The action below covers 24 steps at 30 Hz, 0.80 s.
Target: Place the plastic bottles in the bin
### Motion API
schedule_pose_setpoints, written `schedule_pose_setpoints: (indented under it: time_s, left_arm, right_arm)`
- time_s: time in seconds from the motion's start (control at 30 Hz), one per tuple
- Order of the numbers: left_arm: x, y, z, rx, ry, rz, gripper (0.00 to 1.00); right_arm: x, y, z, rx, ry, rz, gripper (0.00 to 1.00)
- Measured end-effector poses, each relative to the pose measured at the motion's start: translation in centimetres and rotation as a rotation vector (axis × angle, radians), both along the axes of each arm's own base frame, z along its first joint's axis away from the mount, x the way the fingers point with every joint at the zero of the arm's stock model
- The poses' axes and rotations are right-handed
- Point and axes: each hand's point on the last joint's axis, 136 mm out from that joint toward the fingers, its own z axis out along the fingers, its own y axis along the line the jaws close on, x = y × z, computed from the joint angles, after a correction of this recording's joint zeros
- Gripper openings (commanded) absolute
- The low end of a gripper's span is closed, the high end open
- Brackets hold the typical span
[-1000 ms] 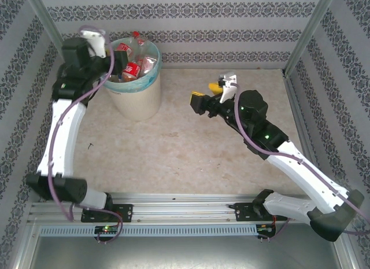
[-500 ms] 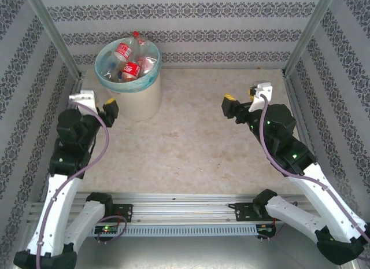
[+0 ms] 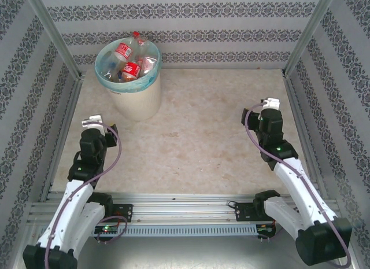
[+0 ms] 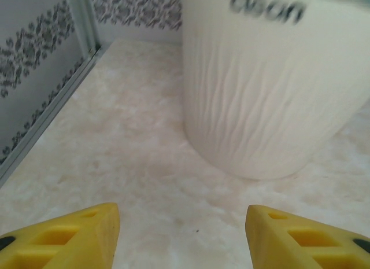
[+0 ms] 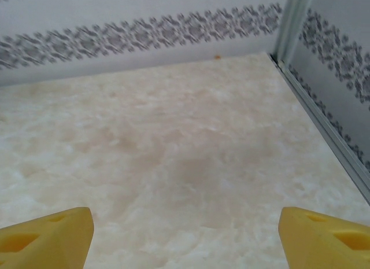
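The round cream-coloured plastic waste bin (image 3: 139, 104) stands upright on the table near its far left corner, close to the back wall. Its side is faintly ribbed with dark lettering near the top, and a light teal bag liner (image 3: 124, 88) is folded over its rim. The small plastic bottles (image 3: 130, 63) lie heaped inside it at mixed angles. They are mostly clear and several carry red labels; one red-capped neck pokes up at the far side of the rim, and a pinkish bottle lies toward the right side.
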Motion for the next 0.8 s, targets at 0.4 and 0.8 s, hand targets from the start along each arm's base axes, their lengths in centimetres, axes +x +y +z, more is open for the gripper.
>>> schedule_pose_setpoints:
  time_s: [0.4, 0.8]
  left_arm:
    - [3.1, 1.5, -7.0, 0.125, 0.02, 0.065, 0.62]
    - [7.3, -1.0, -10.6, 0.133, -0.002, -0.103, 0.68]
  right_arm:
    - [1.3, -1.6, -7.1, -0.092, 0.007, 0.01, 0.86]
    - [3.9, -1.4, -10.3, -0.086, -0.065, 0.122, 0.87]
